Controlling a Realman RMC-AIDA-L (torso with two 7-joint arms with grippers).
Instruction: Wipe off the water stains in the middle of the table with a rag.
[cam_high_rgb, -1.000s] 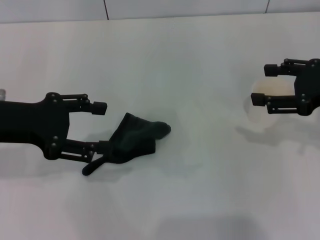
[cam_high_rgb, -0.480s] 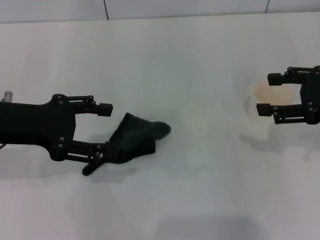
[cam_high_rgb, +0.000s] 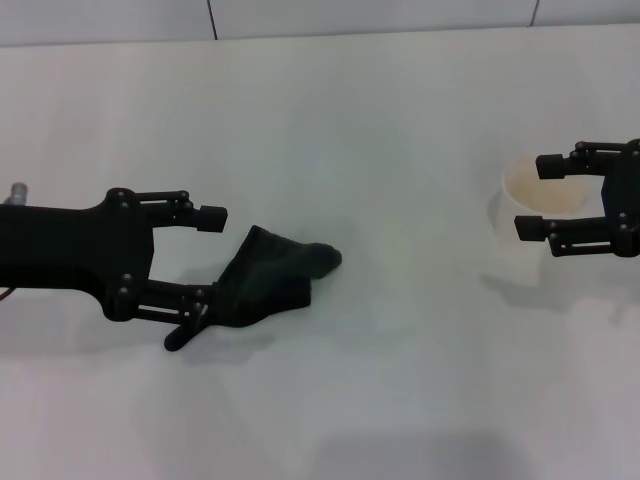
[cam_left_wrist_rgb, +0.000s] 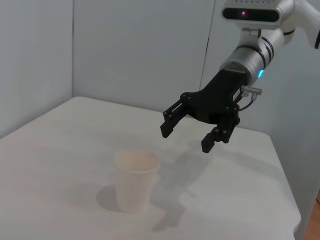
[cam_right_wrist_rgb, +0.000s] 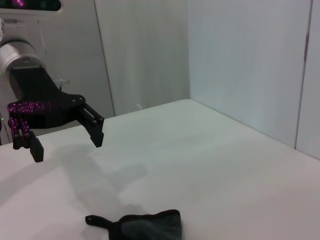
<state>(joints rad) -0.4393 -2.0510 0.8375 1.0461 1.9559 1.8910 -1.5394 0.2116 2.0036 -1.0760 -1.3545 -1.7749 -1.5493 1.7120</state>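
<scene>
Our left gripper (cam_high_rgb: 207, 258) hangs with its fingers spread wide well above the table (cam_high_rgb: 380, 120), on the left side, and grips nothing. In the head view its lower finger overlaps the edge of the rag (cam_high_rgb: 270, 280); they do not touch. That dark cloth lies crumpled flat, its narrow tail pointing toward our body. Seen from the right wrist, the same gripper (cam_right_wrist_rgb: 65, 140) floats clear above the cloth (cam_right_wrist_rgb: 145, 226). Our right gripper (cam_high_rgb: 540, 197) is far over on the right, fingers likewise parted and empty, hovering beside a paper cup (cam_high_rgb: 520, 195) that stands upright. From the left wrist we see that gripper (cam_left_wrist_rgb: 192, 134) raised above and beyond the cup (cam_left_wrist_rgb: 135, 180). We make out no stain on the glossy white surface. Plain pale wall panels with thin dark seams close off the table's far edges.
</scene>
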